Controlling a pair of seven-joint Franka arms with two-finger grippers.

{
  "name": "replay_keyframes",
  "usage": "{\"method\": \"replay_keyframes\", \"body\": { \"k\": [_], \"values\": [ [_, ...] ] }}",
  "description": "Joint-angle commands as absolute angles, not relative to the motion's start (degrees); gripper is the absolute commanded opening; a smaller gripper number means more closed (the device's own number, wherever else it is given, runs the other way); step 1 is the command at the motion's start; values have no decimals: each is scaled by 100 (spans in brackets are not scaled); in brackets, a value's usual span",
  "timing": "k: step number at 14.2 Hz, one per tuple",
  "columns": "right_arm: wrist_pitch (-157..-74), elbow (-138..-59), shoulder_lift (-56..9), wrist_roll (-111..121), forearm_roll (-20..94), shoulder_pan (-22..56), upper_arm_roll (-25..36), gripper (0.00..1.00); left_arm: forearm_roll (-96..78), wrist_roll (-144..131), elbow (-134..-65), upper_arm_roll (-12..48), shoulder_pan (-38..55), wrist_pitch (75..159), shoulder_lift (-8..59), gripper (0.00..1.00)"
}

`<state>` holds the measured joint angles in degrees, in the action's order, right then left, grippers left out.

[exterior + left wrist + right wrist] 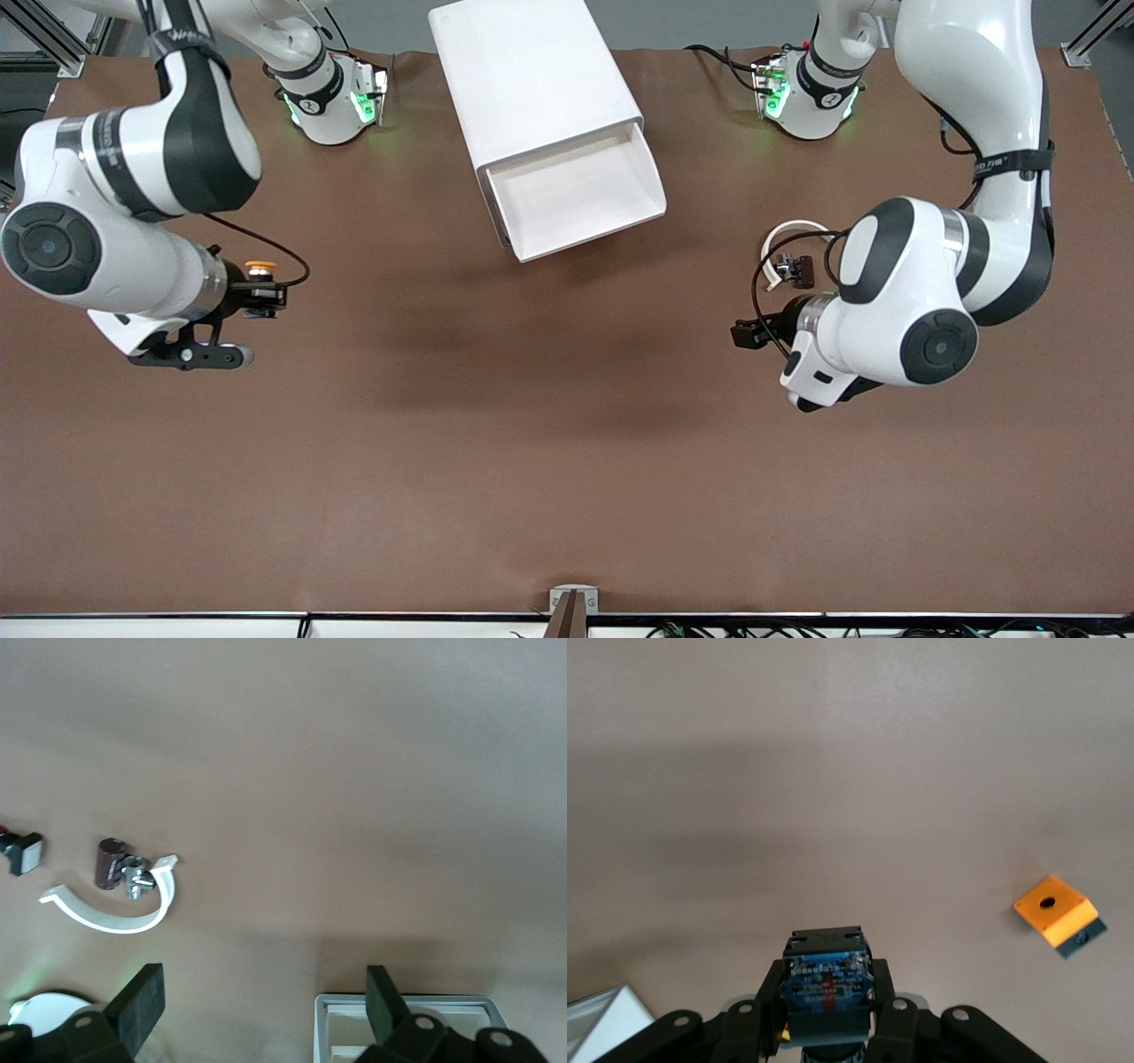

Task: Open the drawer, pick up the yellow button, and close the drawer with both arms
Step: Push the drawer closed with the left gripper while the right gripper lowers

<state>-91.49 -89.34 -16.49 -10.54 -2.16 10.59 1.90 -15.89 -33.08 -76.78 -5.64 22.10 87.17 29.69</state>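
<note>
The white cabinet point(532, 80) stands midway between the two arm bases. Its uppermost drawer point(576, 190) is pulled out toward the front camera, and its tray looks bare. My right gripper point(263, 294) is over the table toward the right arm's end, shut on the button point(260, 266), whose orange cap shows. In the right wrist view the gripper point(827, 997) clamps the button's blue-black body point(827, 974). My left gripper point(747, 335) is over bare table toward the left arm's end. It is open and empty in the left wrist view point(263, 1003), where a drawer corner point(354, 1003) shows.
A white curved clip point(791, 232) with a dark red and metal piece point(796, 268) lies by the left gripper; both show in the left wrist view point(115, 914), along with a small white-capped part point(24, 853). An orange square block with a hole point(1052, 906) lies on the table.
</note>
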Motion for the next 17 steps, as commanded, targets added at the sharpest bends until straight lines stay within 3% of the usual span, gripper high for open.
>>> {"method": "replay_keyframes", "body": {
  "k": [1,7,12,17],
  "values": [
    [-10008,-10052,-1204,-748,-500,660,70,25,-1450,-3025,-9312,-204,2294,9822,1927,100],
    [-11458,-11327,-1152,-554,-659,-69,70,28,-1274,-3172,-9641,491,2601,10564,1959,100],
    [-13215,-12320,-1204,228,-659,-685,70,28,-1292,-4498,-9756,519,3216,11319,2346,100],
    [-14684,-13085,-1327,378,-659,-967,70,28,-1528,-5263,-9756,527,3726,11408,2417,100]
  ]
}}
